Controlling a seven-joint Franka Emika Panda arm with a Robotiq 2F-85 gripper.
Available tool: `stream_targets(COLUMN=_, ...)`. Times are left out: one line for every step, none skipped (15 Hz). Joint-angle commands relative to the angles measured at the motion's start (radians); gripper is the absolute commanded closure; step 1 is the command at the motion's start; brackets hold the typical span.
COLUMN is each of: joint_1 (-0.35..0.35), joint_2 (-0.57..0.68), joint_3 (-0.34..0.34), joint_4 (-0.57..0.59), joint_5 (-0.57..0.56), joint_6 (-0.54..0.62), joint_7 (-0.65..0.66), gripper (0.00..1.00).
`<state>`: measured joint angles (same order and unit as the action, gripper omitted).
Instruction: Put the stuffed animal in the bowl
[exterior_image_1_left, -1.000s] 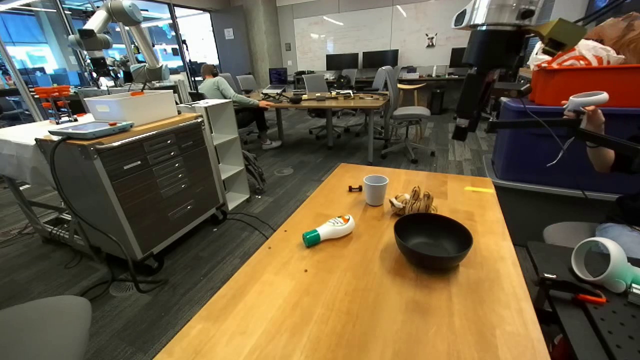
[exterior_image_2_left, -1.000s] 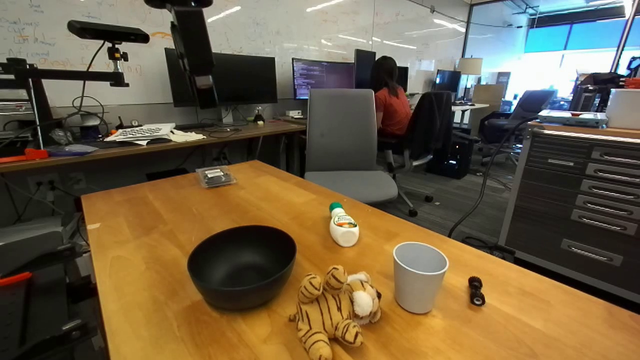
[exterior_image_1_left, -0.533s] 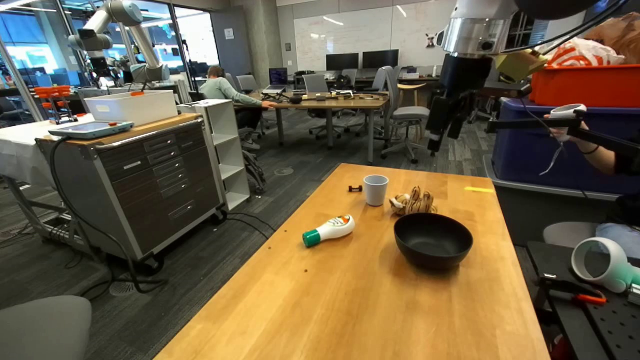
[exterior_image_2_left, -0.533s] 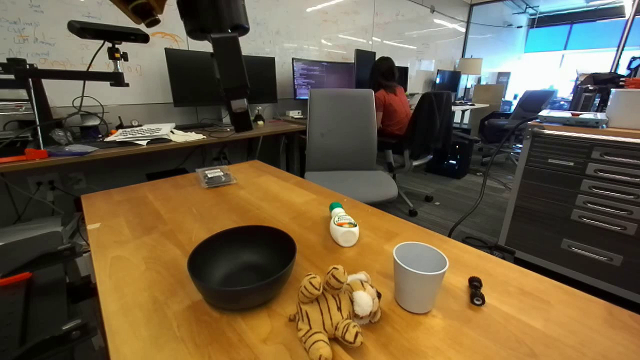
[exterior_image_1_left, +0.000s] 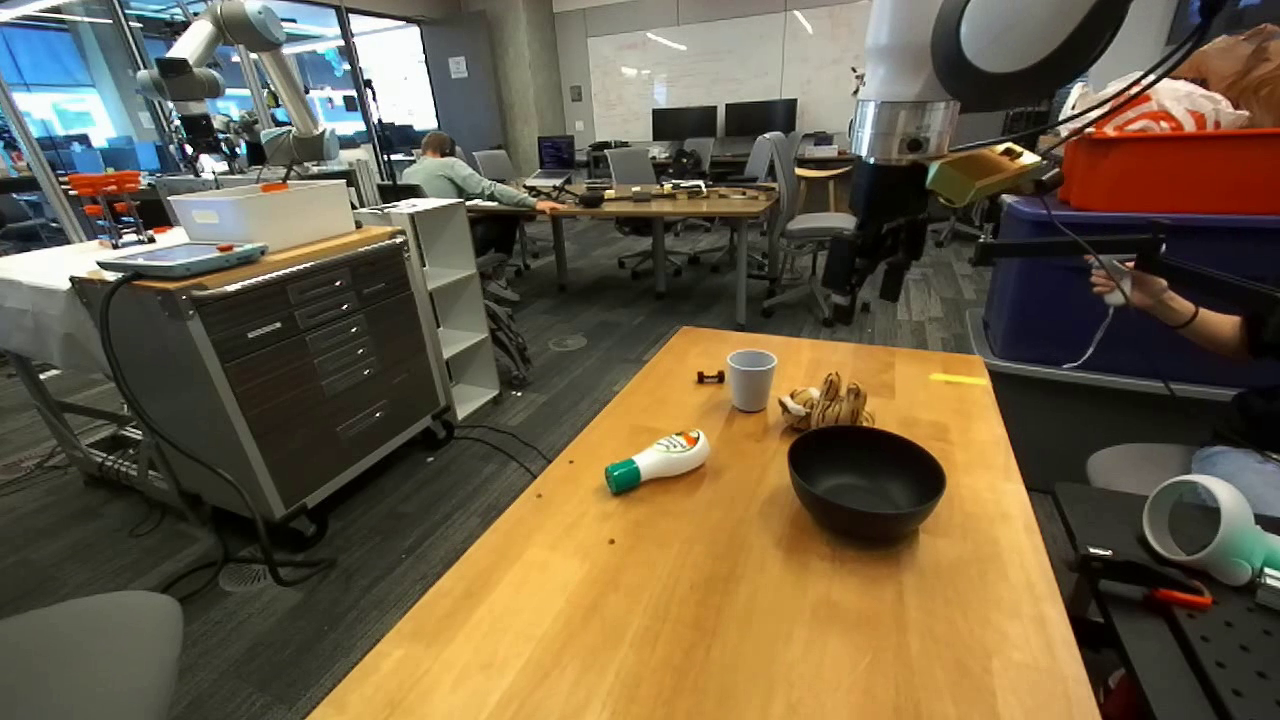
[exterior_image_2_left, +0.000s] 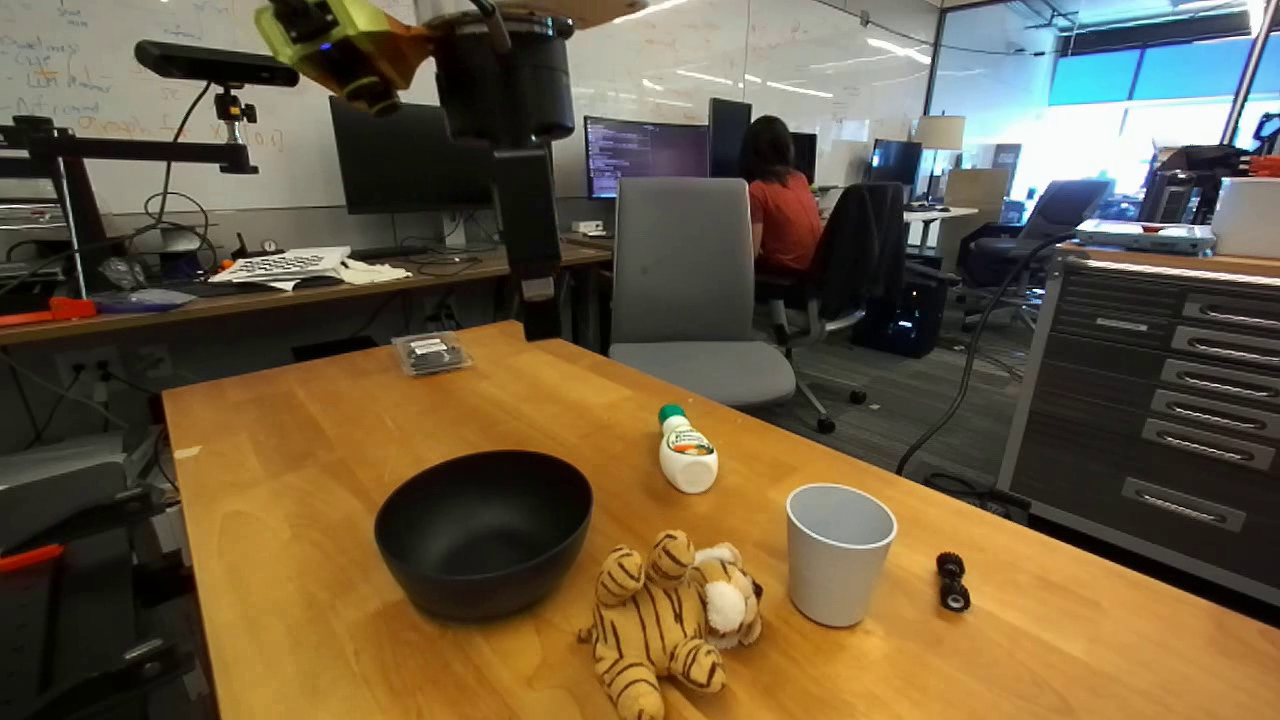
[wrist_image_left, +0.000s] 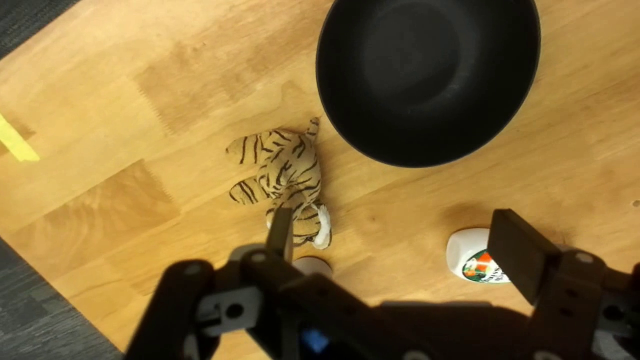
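The stuffed animal (exterior_image_1_left: 828, 402), a tan plush tiger with dark stripes, lies on the table right beside the bowl (exterior_image_1_left: 866, 485). In an exterior view the tiger (exterior_image_2_left: 655, 625) lies on its back or side, legs up, near the black bowl (exterior_image_2_left: 483, 540), which is empty. In the wrist view the tiger (wrist_image_left: 290, 167) is left of centre and the bowl (wrist_image_left: 425, 85) is at the top. My gripper (wrist_image_left: 392, 217) is open and empty, high above the table. Its left finger covers part of the tiger's head. The gripper also shows in both exterior views (exterior_image_1_left: 868, 300) (exterior_image_2_left: 542, 325).
A white cup (exterior_image_2_left: 838, 560) stands close to the tiger's head. A white bottle with a green cap (exterior_image_1_left: 665, 457) lies on the table. A small black dumbbell-shaped piece (exterior_image_2_left: 952, 582) lies beyond the cup. A clear package (exterior_image_2_left: 432, 353) sits at the table's far end.
My gripper has come down and across toward the table, moving left in an exterior view and right in the opposite one. The tiger, bowl, cup and bottle have not moved.
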<state>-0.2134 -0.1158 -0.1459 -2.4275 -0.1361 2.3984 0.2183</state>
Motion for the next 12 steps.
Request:
stream_targets(joint_1=-0.007, joint_2=0.074, joint_3=-0.031, joint_4=0.043, joint_5=0.043, joint_6=0.052, joint_7=-0.005, gripper=0.0)
stream_targets(joint_1=-0.008, joint_2=0.091, joint_3=-0.04, joint_4=0.048, joint_5=0.051, joint_6=0.064, joint_7=-0.009, gripper=0.0)
stream_targets(joint_1=-0.01, joint_2=0.111, joint_3=-0.048, joint_4=0.055, joint_5=0.055, joint_6=0.069, joint_7=-0.009, gripper=0.0)
stream_targets(joint_1=-0.012, joint_2=0.129, joint_3=-0.055, joint_4=0.062, joint_5=0.06, joint_6=0.074, joint_7=-0.01, gripper=0.0)
stream_targets(joint_1=-0.015, joint_2=0.149, joint_3=-0.063, joint_4=0.07, joint_5=0.062, joint_6=0.081, joint_7=-0.007, gripper=0.0)
stream_targets(joint_1=-0.018, joint_2=0.169, joint_3=-0.07, joint_4=0.078, joint_5=0.067, joint_6=0.088, joint_7=-0.007, gripper=0.0)
stream_targets(joint_1=-0.02, joint_2=0.191, joint_3=-0.077, joint_4=0.092, joint_5=0.079, joint_6=0.088, joint_7=-0.012, gripper=0.0)
stream_targets(joint_1=-0.023, joint_2=0.209, joint_3=-0.084, joint_4=0.104, joint_5=0.09, joint_6=0.087, joint_7=-0.017, gripper=0.0)
stream_targets(joint_1=-0.026, joint_2=0.228, joint_3=-0.089, joint_4=0.115, joint_5=0.1, joint_6=0.09, joint_7=-0.019, gripper=0.0)
stream_targets(joint_1=-0.029, joint_2=0.247, joint_3=-0.093, joint_4=0.125, joint_5=0.114, joint_6=0.09, joint_7=-0.021, gripper=0.0)
stream_targets(joint_1=-0.031, joint_2=0.268, joint_3=-0.098, joint_4=0.133, joint_5=0.117, joint_6=0.096, joint_7=-0.017, gripper=0.0)
stream_targets(joint_1=-0.033, joint_2=0.288, joint_3=-0.102, joint_4=0.141, joint_5=0.12, joint_6=0.104, joint_7=-0.009, gripper=0.0)
